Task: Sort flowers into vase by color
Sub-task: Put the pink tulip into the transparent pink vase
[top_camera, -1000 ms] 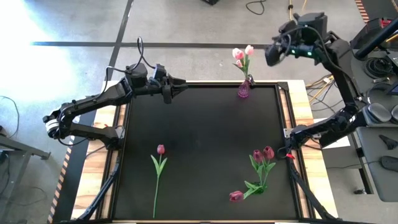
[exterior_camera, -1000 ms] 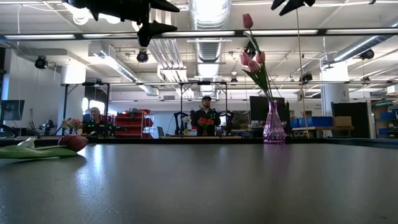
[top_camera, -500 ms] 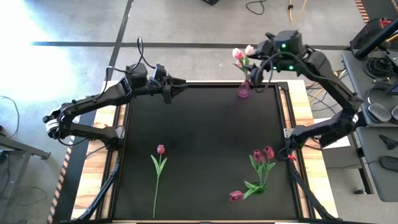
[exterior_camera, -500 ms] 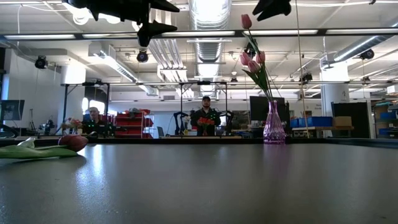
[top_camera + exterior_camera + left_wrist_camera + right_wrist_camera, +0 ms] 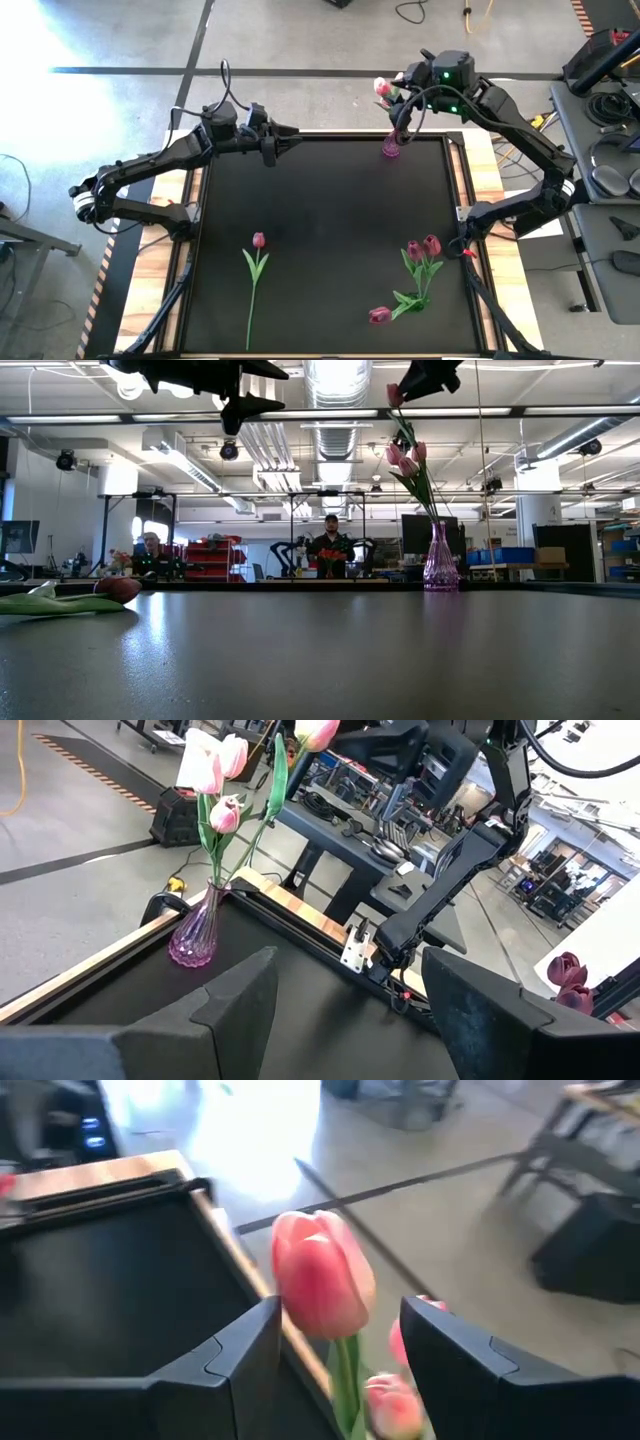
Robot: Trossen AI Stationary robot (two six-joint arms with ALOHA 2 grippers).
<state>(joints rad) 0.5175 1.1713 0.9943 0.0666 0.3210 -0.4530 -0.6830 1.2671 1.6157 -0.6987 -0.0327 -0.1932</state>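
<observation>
A purple glass vase (image 5: 391,146) stands at the table's far edge and holds four pale pink tulips (image 5: 215,765) by their stems. My right gripper (image 5: 338,1335) hovers open above the vase. Its fingers stand on either side of the tallest tulip's stem, just under the pink head (image 5: 322,1275); I see no touch. One dark magenta tulip (image 5: 256,262) lies flat near the left front. Three more dark tulips (image 5: 420,262) lie in a loose heap near the right front. My left gripper (image 5: 290,134) waits open, level, over the far left corner.
The black mat (image 5: 330,210) lies bare between the vase and the tulips on the table. A wooden rim (image 5: 478,180) frames the table. In the low view two people (image 5: 330,545) sit at benches far behind the table.
My right gripper has swung down and toward the table's left from beyond the far right corner, tipping downward. It has come to the pink tulips in the vase, so that the tallest head now stands between its fingers. The flowers and the vase have kept still.
</observation>
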